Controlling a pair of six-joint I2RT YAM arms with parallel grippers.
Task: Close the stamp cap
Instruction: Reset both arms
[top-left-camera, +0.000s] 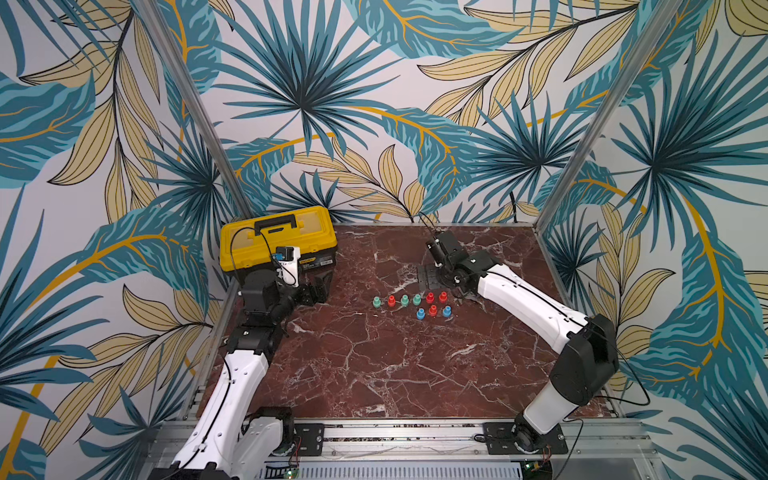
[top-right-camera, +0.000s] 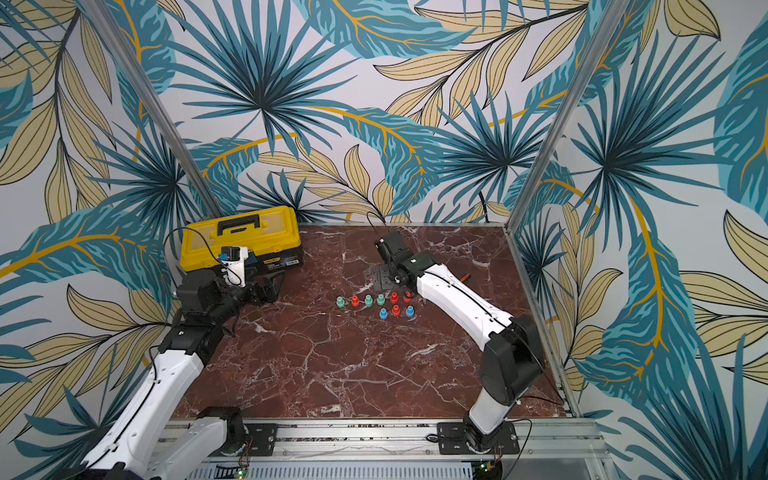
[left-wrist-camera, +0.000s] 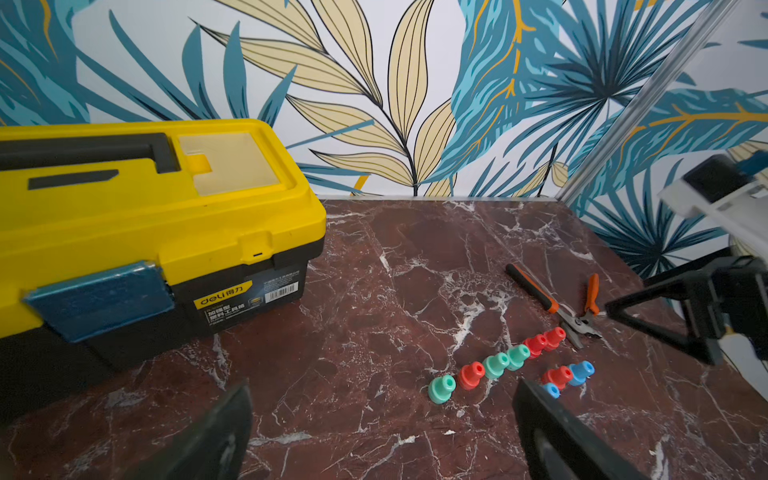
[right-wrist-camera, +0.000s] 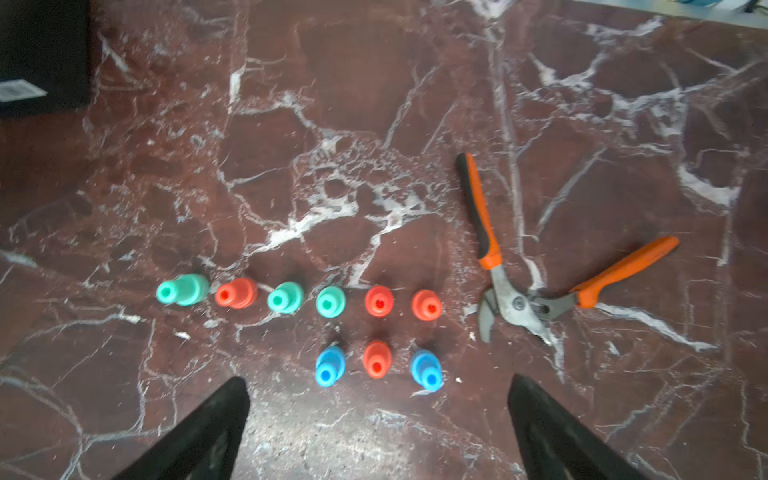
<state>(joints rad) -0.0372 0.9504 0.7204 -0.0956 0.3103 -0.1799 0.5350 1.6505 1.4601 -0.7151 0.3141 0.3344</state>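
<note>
Honestly, hard to call the step here. Starting closest in: got the right gripper (right-wrist-camera: 378, 395) splayed wide with nothing between the fingers, hanging above the table (right-wrist-camera: 374, 124). Just past those fingertips, spotted three stamps (right-wrist-camera: 377, 359) in a short row, blue, red, blue, standing apart from one another. One step farther out from that hand, counted six more stamps (right-wrist-camera: 330, 301) in a longer row, three green and three red. Beside the red end of that row, found pliers (right-wrist-camera: 515, 305) lying open on the marble. Farther off again, got the left gripper (left-wrist-camera: 382, 399) likewise released and empty, well apart from the stamps, with a yellow toolbox (left-wrist-camera: 166, 208) just beside it.

Can't find a loose cap anywhere, and can't tell a capped stamp from an open one at this size. Guessing either finished capping or sitting between stamps.

Next move, judging by that: pick out any stamp lacking a cap, pin the body with one gripper, line the cap up square with the other and press straight down. Worth going easy, probably light little things, likely to tip or skid.
</note>
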